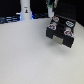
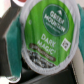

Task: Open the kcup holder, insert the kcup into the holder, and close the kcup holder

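Kcup (image 2: 48,34) lid reads "Green Mountain", "Dark Magic"; can't tell tool state.

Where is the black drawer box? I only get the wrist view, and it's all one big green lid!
Observer: The kcup holder stands on a white table, toward the exterior view's right.
Operator: Is anything on top of it?
Observer: Yes, several round light-topped pods sit on its roof.
Operator: What else is out there?
Observer: A tall white post stands at the far edge, toward the exterior view's left, well apart from the holder.
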Available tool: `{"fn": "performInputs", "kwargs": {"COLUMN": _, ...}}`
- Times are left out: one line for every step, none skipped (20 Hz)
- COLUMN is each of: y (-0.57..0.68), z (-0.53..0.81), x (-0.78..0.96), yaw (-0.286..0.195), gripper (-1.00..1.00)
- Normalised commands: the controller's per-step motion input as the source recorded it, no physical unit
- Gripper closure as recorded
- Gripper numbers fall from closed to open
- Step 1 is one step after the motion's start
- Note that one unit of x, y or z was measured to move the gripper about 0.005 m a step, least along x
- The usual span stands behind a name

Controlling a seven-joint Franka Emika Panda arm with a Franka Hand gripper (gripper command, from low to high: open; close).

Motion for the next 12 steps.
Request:
{"fn": "performInputs", "kwargs": {"y": 0.06, "z": -0.01, "x": 0.15, "yaw": -0.003, "gripper": 1.0}}
{"fn": "performInputs", "kwargs": {"y": 0.04, "z": 0.02, "x": 0.2, "yaw": -0.031, "gripper": 1.0}}
{"fn": "performInputs", "kwargs": {"y": 0.04, "z": 0.02, "x": 0.14, "yaw": -0.021, "gripper": 1.0}}
{"fn": "performInputs", "kwargs": {"y": 0.11, "z": 0.05, "x": 0.3, "yaw": -0.044, "gripper": 1.0}}
{"fn": "performInputs", "kwargs": {"y": 0.0, "z": 0.0, "x": 0.0, "yaw": 0.0, "gripper": 1.0}}
{"fn": "performInputs", "kwargs": {"y": 0.01, "z": 0.06, "x": 0.19, "yaw": -0.009, "gripper": 1.0}}
{"fn": "performInputs", "kwargs": {"y": 0.1, "z": 0.16, "x": 0.27, "yaw": -0.016, "gripper": 1.0}}
{"fn": "performInputs", "kwargs": {"y": 0.19, "z": 0.22, "x": 0.42, "yaw": -0.032, "gripper": 1.0}}
{"fn": "performInputs", "kwargs": {"y": 0.3, "z": 0.31, "x": 0.5, "yaw": -0.034, "gripper": 1.0}}
{"fn": "performInputs", "kwargs": {"y": 0.38, "z": 0.36, "x": 0.58, "yaw": -0.01, "gripper": 1.0}}
{"fn": "performInputs", "kwargs": {"y": 0.43, "z": 0.38, "x": 0.56, "yaw": 0.0, "gripper": 1.0}}
{"fn": "performInputs", "kwargs": {"y": 0.44, "z": 0.35, "x": 0.53, "yaw": 0.0, "gripper": 1.0}}
